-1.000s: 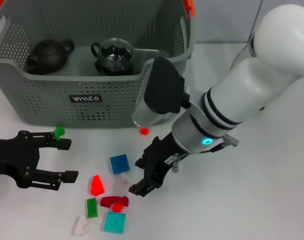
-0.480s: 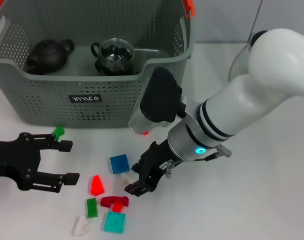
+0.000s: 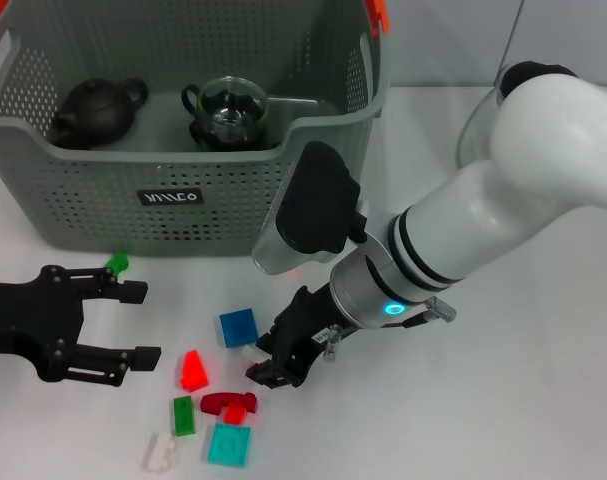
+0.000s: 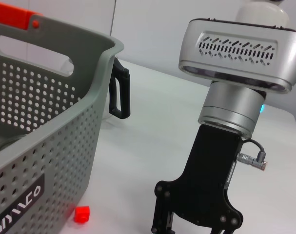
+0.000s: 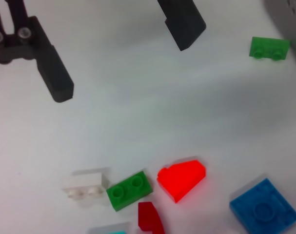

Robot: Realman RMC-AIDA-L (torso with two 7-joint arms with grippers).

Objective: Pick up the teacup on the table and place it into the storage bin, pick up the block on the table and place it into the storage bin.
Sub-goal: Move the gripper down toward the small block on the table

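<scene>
Head view shows the right tool (image 3: 268, 368) down low over the scatter of small blocks on the white worktop (image 3: 543, 400), just right of the blue block (image 3: 238, 327) and above the dark red piece (image 3: 226, 402). Its fingers look parted, with a small pale block between them, though the tips are partly hidden against the pieces. The small pale block (image 3: 251, 354) lies right at the tips, and I judge that to be the one it is going for.

The left tool (image 3: 108, 322) hangs spread wide and empty at the left, near the small green piece (image 3: 116, 264) by the bin wall. It seems idle.

The storage bin (image 3: 173, 205) stands at the far side, with a dark teapot (image 3: 95, 110) and a glass cup (image 3: 230, 110) already inside, so the cup half looks done and a block is what remains.

To do this well, the right tool should settle straight down so its fingers straddle one block only, not nudging the blue block or the red wedge (image 3: 193, 370) beside it. These pieces are small and light and will skid if clipped by one finger first. Close gently, lift clear, then carry it over the near wall of the bin before letting go.
</scene>
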